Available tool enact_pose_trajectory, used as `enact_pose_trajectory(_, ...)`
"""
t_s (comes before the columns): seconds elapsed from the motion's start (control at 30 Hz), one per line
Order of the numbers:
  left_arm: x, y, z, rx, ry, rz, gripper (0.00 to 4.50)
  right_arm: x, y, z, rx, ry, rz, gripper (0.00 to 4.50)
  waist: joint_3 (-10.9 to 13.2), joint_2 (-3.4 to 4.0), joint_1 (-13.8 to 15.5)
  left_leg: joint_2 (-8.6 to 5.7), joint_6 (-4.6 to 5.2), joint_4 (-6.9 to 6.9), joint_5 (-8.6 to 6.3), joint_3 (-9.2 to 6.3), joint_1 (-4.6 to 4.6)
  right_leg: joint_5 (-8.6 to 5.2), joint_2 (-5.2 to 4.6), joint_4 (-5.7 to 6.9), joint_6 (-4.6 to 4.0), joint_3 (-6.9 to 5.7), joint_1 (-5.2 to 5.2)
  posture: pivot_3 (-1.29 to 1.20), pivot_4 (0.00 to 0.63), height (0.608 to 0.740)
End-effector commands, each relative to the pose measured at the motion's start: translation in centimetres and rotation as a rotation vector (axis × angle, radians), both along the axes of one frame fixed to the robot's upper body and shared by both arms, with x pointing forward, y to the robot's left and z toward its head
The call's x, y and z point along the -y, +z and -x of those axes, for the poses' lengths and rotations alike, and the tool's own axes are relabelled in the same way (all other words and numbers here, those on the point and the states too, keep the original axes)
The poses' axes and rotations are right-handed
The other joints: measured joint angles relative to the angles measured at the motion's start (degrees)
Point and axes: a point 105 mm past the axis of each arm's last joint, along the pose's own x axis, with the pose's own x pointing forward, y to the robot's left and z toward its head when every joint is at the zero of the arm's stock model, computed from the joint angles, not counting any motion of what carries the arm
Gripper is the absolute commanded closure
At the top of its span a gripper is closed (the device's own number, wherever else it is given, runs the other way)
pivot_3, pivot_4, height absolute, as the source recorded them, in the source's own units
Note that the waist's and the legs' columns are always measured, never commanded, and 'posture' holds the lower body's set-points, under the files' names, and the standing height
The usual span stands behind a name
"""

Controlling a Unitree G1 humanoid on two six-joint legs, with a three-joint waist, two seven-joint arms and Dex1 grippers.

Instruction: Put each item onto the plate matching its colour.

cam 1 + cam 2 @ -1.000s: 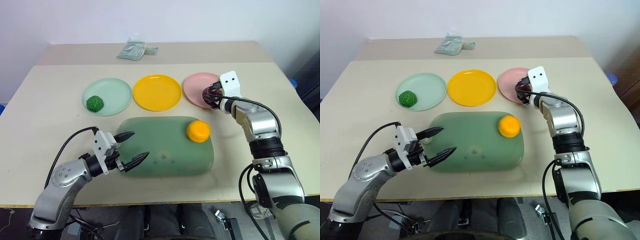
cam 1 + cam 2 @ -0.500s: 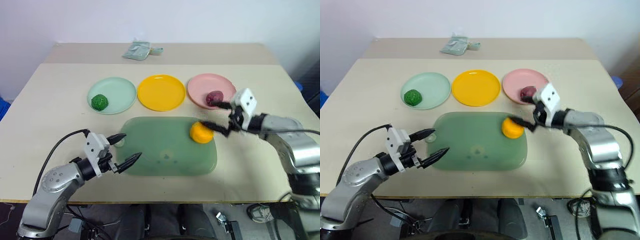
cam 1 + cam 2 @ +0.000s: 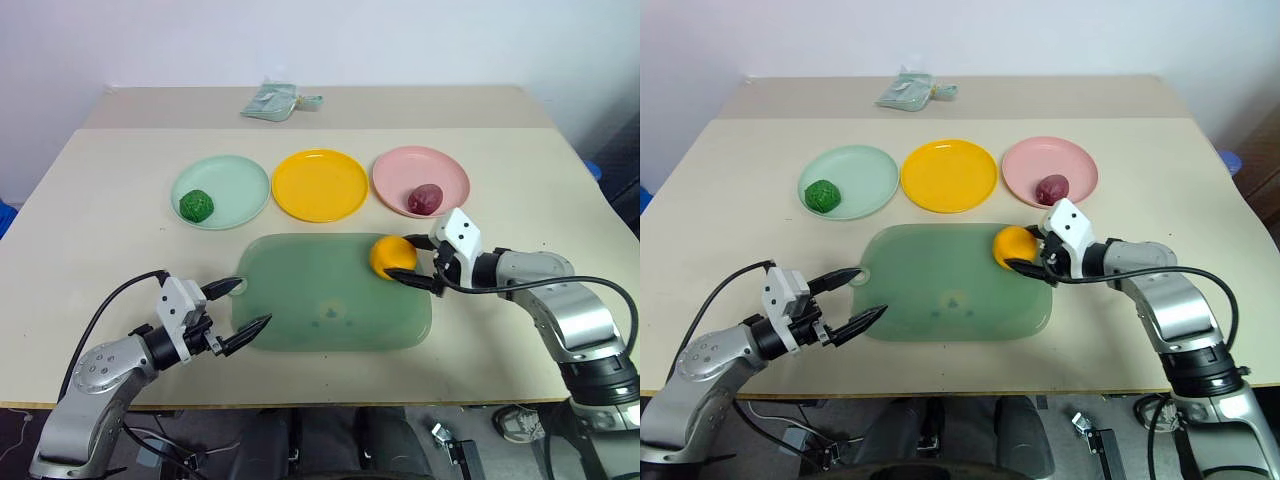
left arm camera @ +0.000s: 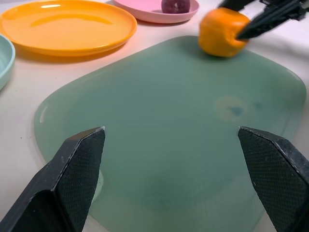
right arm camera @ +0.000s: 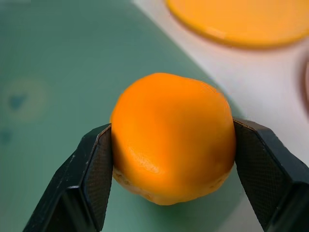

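Note:
The smooth orange ball (image 5: 171, 135) rests on the dark green tray (image 3: 320, 300) at its far right corner. My right gripper (image 3: 402, 258) is shut on it, one black finger pressed against each side. A dark red-purple ball (image 3: 424, 198) lies on the pink plate (image 3: 400, 170). On the mint green plate (image 3: 238, 178) sits the bumpy dark green ball (image 3: 196, 205). The yellow plate (image 3: 320, 185) between them holds nothing. My left gripper (image 3: 254, 303) hangs open at the tray's near left corner, touching nothing.
A pale grey-green packet (image 3: 270, 102) lies at the far side of the table, behind the plates. The three plates stand in a row just beyond the tray. The table's near edge runs close under both arms.
My right gripper let go of the red-purple ball on the pink plate, drew back to the orange ball and shut on it. The left gripper drifted slightly left, still open.

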Motion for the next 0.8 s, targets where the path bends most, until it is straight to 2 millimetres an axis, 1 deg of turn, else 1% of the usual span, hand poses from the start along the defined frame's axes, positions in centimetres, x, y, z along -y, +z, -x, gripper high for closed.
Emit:
enact_pose_trajectory(0.03, -1.2, 1.1, -0.5, 0.071, 0.068, 0.007, 0.0, -2.1, 4.4, -3.1, 0.169, -0.097, -0.116, 1.49, 0.0, 0.0, -0.4, 0.01, 0.0, -0.01, 0.0, 0.02, 0.0, 0.0, 0.01, 0.01, 0.0, 0.0, -0.03, 0.0, 0.15, 0.74)
enact_pose_trajectory(0.07, -2.0, 1.5, -1.2, 0.099, 0.135, 0.018, 0.0, -2.8, 4.8, -5.0, 0.157, -0.191, -0.16, 1.49, 0.0, 0.01, -0.3, 0.01, -0.04, -0.01, 0.02, 0.01, 0.0, 0.0, 0.01, 0.06, 0.0, 0.0, -0.07, 0.0, 0.15, 0.74)
enact_pose_trajectory(0.1, -2.8, 1.7, -1.8, 0.116, 0.198, 0.033, 0.0, -3.4, 4.8, -6.5, 0.133, -0.268, -0.188, 1.49, 0.0, 0.01, -0.3, 0.01, -0.07, -0.03, 0.04, 0.0, -0.01, 0.0, 0.02, 0.09, 0.0, -0.02, -0.09, 0.0, 0.15, 0.74)
enact_pose_trajectory(0.17, -3.8, 1.9, -2.5, 0.139, 0.284, 0.053, 0.0, -4.5, 4.5, -8.4, 0.102, -0.354, -0.199, 1.49, 0.0, 0.01, -0.1, 0.0, -0.12, -0.03, 0.07, 0.01, -0.02, 0.0, 0.02, 0.1, 0.0, -0.04, -0.12, 0.0, 0.15, 0.74)
enact_pose_trajectory(0.2, -4.3, 2.1, -2.9, 0.149, 0.328, 0.063, 0.0, -5.5, 4.2, -9.2, 0.1, -0.366, -0.184, 1.49, 0.0, -0.01, 0.0, 0.0, -0.12, -0.02, 0.07, 0.0, -0.03, 0.01, 0.03, 0.11, 0.0, -0.06, -0.13, 0.0, 0.15, 0.74)
enact_pose_trajectory(0.3, -5.0, 2.5, -3.4, 0.169, 0.415, 0.071, 0.0, -8.2, 3.6, -10.7, 0.105, -0.375, -0.161, 1.49, 0.0, -0.02, 0.1, -0.06, -0.1, -0.01, 0.08, -0.01, -0.08, 0.01, 0.03, 0.12, 0.0, -0.16, -0.13, 0.0, 0.15, 0.74)
enact_pose_trajectory(0.4, -4.7, 3.0, -3.2, 0.176, 0.433, 0.071, 0.0, -9.4, 3.5, -11.4, 0.111, -0.361, -0.178, 1.49, 0.0, -0.02, 0.0, -0.14, -0.06, -0.01, 0.05, 0.02, -0.13, 0.01, 0.02, 0.12, 0.01, -0.22, -0.16, 0.0, 0.15, 0.74)
enact_pose_trajectory(0.43, -4.5, 3.2, -3.1, 0.178, 0.434, 0.072, 0.0, -9.5, 3.6, -11.5, 0.11, -0.352, -0.194, 0.45, 0.0, -0.02, -0.1, -0.14, -0.04, -0.01, 0.05, 0.03, -0.13, 0.01, 0.04, 0.12, 0.01, -0.24, -0.16, 0.0, 0.15, 0.74)
enact_pose_trajectory(0.47, -4.3, 3.4, -3.0, 0.18, 0.439, 0.075, 0.0, -9.6, 4.0, -11.4, 0.129, -0.338, -0.208, 0.11, 0.0, -0.02, -0.1, -0.15, -0.04, -0.01, 0.05, 0.04, -0.13, 0.02, 0.04, 0.12, 0.01, -0.24, -0.15, 0.0, 0.15, 0.74)
enact_pose_trajectory(0.5, -4.1, 3.6, -2.9, 0.182, 0.444, 0.078, 0.0, -9.7, 4.3, -11.3, 0.151, -0.322, -0.215, 0.04, 0.0, -0.02, -0.1, -0.15, -0.04, -0.01, 0.05, 0.05, -0.14, 0.02, 0.05, 0.12, 0.02, -0.24, -0.15, 0.0, 0.15, 0.74)
enact_pose_trajectory(0.6, -3.5, 4.1, -2.7, 0.183, 0.447, 0.083, 0.0, -9.2, 5.5, -10.0, 0.291, -0.239, -0.191, 0.04, 0.0, -0.01, 0.0, -0.13, -0.05, 0.03, 0.06, 0.04, -0.13, 0.02, 0.06, 0.14, 0.02, -0.25, -0.15, 0.0, 0.15, 0.74)
enact_pose_trajectory(0.67, -3.0, 4.4, -2.6, 0.184, 0.445, 0.085, 0.0, -8.0, 5.6, -8.7, 0.33, -0.168, -0.19, 0.04, 0.0, -0.02, 0.2, -0.12, -0.06, 0.03, 0.06, 0.0, -0.13, 0.02, 0.07, 0.16, 0.02, -0.26, -0.13, 0.0, 0.15, 0.74)
enact_pose_trajectory(0.77, -2.6, 4.9, -2.8, 0.187, 0.448, 0.087, 0.0, -4.5, 5.8, -7.1, 0.332, -0.154, -0.215, 0.04, 0.0, -0.04, 0.4, -0.12, -0.04, 0.08, 0.05, -0.03, -0.12, 0.02, 0.07, 0.13, 0.02, -0.27, -0.04, 0.0, 0.15, 0.74)
enact_pose_trajectory(0.8, -2.4, 5.1, -2.9, 0.188, 0.449, 0.087, 0.0, -2.7, 5.6, -6.5, 0.334, -0.162, -0.207, 0.04, 0.0, -0.03, 0.5, -0.12, -0.03, 0.1, 0.04, -0.02, -0.12, 0.02, 0.06, 0.12, 0.02, -0.26, -0.03, 0.0, 0.15, 0.74)
